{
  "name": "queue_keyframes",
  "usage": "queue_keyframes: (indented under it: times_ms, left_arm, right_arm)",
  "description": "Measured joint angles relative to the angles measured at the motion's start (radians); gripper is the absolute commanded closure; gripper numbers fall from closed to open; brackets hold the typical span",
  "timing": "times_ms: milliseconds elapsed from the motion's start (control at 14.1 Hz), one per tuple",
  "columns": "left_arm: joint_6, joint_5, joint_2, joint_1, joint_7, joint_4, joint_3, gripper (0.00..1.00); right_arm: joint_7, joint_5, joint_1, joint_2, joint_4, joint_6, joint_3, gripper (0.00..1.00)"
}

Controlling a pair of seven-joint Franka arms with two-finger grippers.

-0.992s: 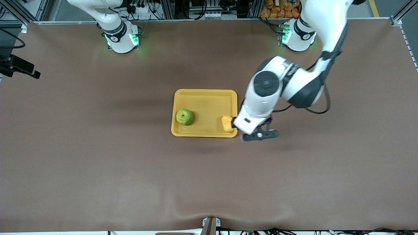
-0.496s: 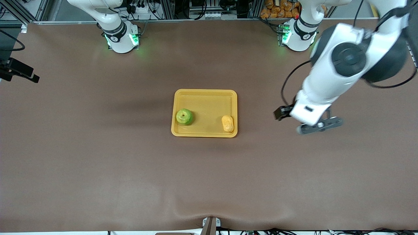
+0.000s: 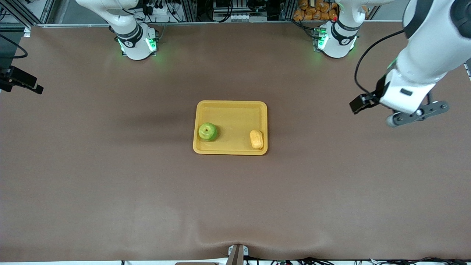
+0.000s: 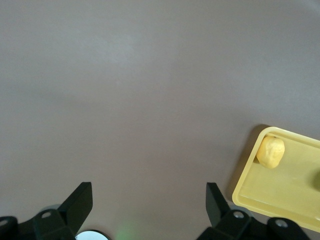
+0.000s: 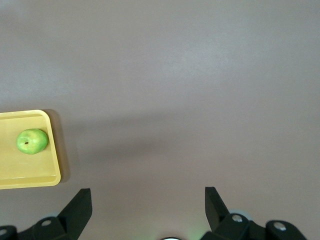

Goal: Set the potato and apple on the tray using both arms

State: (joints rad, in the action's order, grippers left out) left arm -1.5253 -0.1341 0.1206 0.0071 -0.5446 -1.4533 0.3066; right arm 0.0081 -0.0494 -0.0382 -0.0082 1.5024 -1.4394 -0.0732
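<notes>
The yellow-orange tray (image 3: 232, 110) lies at the table's middle. The green apple (image 3: 208, 131) sits in it at the end toward the right arm. The yellow-tan potato (image 3: 256, 139) lies in it at the end toward the left arm, by the rim. My left gripper (image 3: 360, 103) is open and empty, raised over bare table toward the left arm's end. The left wrist view shows its gripper (image 4: 147, 192) open, with the potato (image 4: 270, 152) and the tray (image 4: 280, 195). The right gripper (image 5: 147, 194) is open and empty; its view shows the apple (image 5: 32, 141) in the tray (image 5: 30, 172). It is at the edge of the front view.
The two arm bases (image 3: 134, 40) (image 3: 336, 38) stand at the table's edge farthest from the front camera. The right gripper (image 3: 22, 79) juts over the table edge at the right arm's end. Brown cloth covers the table (image 3: 235, 202).
My left gripper has let go of the potato in the tray and drawn back, rising, toward the left arm's end of the table. The potato, apple and tray have not moved.
</notes>
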Motion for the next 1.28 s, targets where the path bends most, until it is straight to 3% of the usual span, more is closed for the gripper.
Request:
queue_keyframes:
  times_ms: [496,1275]
  left_arm:
    - [0.000,0.002,-0.068,0.138,0.237,-0.016,-0.004,0.00]
    - [0.001,0.002,-0.085,0.141,0.271,-0.023,0.002,0.00]
  right_arm:
    - [0.000,0.026,0.009,0.001,0.000,0.002,0.008,0.00]
    - [0.000,0.029,0.007,0.001,0.000,0.002,0.006,0.00]
